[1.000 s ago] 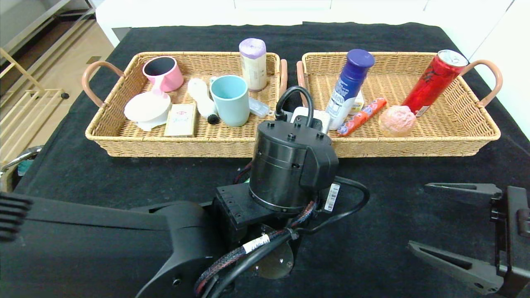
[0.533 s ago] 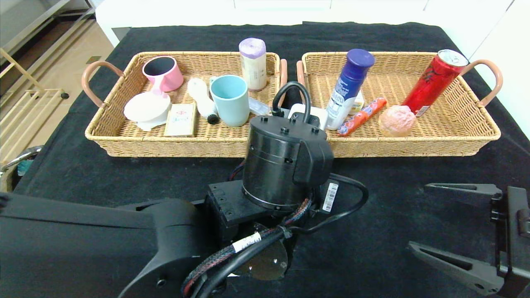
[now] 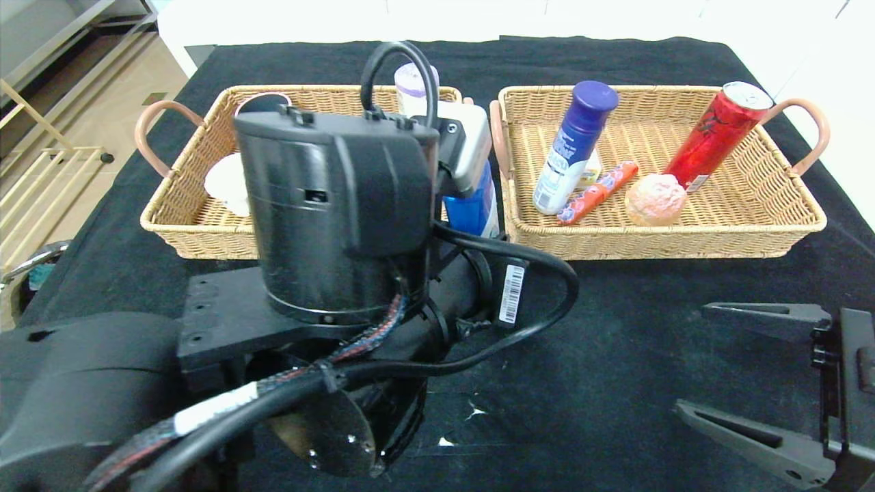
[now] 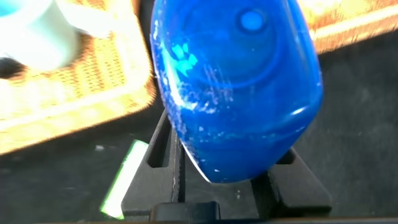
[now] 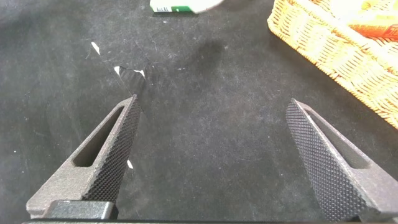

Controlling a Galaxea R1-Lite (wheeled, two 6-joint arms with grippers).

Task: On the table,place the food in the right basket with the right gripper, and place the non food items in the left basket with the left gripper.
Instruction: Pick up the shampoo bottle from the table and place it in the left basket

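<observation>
Head view. 2 wicker baskets side by side on a black table (image 3: 649, 328). Left arm raised across the foreground, its wrist housing hiding most of the left basket (image 3: 171, 205); left gripper (image 3: 472, 205) mostly hidden behind the wrist, a blue bottle (image 3: 475, 205) showing below the white camera block, at the near right corner of the left basket, next to the gap between the baskets. Visible in the left basket: a white item (image 3: 222, 181) at the left, the top of a purple-capped roll (image 3: 410, 78) at the back, part of a pink cup rim (image 3: 256, 101). Right basket (image 3: 752, 232) holds 1 blue-capped spray can (image 3: 571, 147) leaning, 1 orange-red wrapped stick (image 3: 595, 191), 1 pink round item (image 3: 655, 198), 1 red can (image 3: 718, 133) leaning on the far right corner. Right gripper (image 3: 759, 372) at the lower right over bare table, well apart from both baskets.

Left wrist view. Blue bottle fills the frame, clamped between the left gripper's black fingers (image 4: 163, 149); basket weave and a pale blue cup (image 4: 37, 37) beyond.

Right wrist view. Right gripper (image 5: 230, 155) spread wide, nothing between the 2 fingers; black cloth below, a corner of the right basket (image 5: 323, 43) beyond.
</observation>
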